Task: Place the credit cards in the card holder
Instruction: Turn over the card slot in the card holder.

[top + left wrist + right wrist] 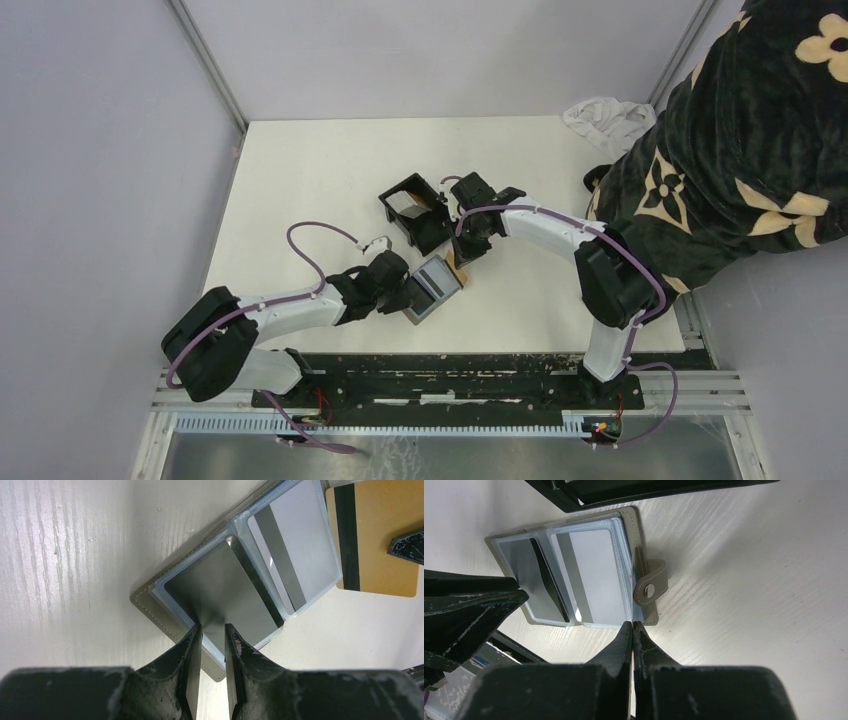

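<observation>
Three cards: dark card (pixel 220 590), whitish card (pixel 300 545), gold card (pixel 385 540); one grey wallet (pixel 146 601); one black box (pixel 430 236).
Left end effector (pixel 213 630) narrow at the dark card's corner, grip unclear; right end effector (pixel 632 625) closed.

The white tabletop (pixel 300 180) had a faint wood grain under soft, even light. Plain pale grey walls (pixel 100 150) closed it on the left and at the back, with a metal post (pixel 205 60) in the corner. A crumpled white cloth (pixel 605 118) lay at its far right corner, beside dark fabric with cream flowers (pixel 740 150).
</observation>
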Controlling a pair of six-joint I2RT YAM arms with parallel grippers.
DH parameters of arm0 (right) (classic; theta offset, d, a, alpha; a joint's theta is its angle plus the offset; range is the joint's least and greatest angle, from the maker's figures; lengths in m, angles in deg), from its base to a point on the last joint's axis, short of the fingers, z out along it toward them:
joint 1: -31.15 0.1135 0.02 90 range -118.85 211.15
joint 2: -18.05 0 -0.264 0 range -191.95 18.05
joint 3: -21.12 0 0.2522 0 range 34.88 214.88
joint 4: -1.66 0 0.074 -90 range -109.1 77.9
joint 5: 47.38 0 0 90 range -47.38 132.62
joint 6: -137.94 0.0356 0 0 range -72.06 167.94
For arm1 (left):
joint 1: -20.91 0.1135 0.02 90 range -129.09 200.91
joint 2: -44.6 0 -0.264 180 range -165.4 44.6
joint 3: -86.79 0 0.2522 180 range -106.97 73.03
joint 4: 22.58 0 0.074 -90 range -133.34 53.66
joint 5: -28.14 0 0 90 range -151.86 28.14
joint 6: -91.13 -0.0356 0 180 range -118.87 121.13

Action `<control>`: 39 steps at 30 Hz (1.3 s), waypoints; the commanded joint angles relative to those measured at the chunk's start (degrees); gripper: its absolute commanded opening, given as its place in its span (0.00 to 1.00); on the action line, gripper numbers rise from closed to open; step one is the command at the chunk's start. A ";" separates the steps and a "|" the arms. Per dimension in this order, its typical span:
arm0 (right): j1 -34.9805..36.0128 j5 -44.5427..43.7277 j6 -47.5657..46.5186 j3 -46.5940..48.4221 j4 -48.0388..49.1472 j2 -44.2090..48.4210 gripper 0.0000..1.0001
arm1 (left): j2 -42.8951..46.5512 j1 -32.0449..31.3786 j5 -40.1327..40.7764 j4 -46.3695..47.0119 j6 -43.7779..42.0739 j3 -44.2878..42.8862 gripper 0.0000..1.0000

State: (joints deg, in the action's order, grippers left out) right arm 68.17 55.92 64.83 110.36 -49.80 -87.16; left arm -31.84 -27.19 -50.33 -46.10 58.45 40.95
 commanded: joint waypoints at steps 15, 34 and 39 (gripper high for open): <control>1.27 2.17 6.69 -2.93 6.92 4.78 0.01 | -0.33 -0.22 0.77 -0.84 -6.71 1.25 0.31; 7.42 0.15 8.40 0.98 3.34 6.24 0.01 | -0.15 -0.16 0.87 -6.63 -11.59 -3.45 0.29; 8.60 0.94 8.17 0.45 4.30 6.65 0.01 | 0.92 -0.16 3.46 -11.74 -12.22 -6.55 0.29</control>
State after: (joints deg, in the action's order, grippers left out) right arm 75.97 56.53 72.39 110.51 -47.26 -83.64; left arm -32.83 -27.19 -49.78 -52.42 49.16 37.78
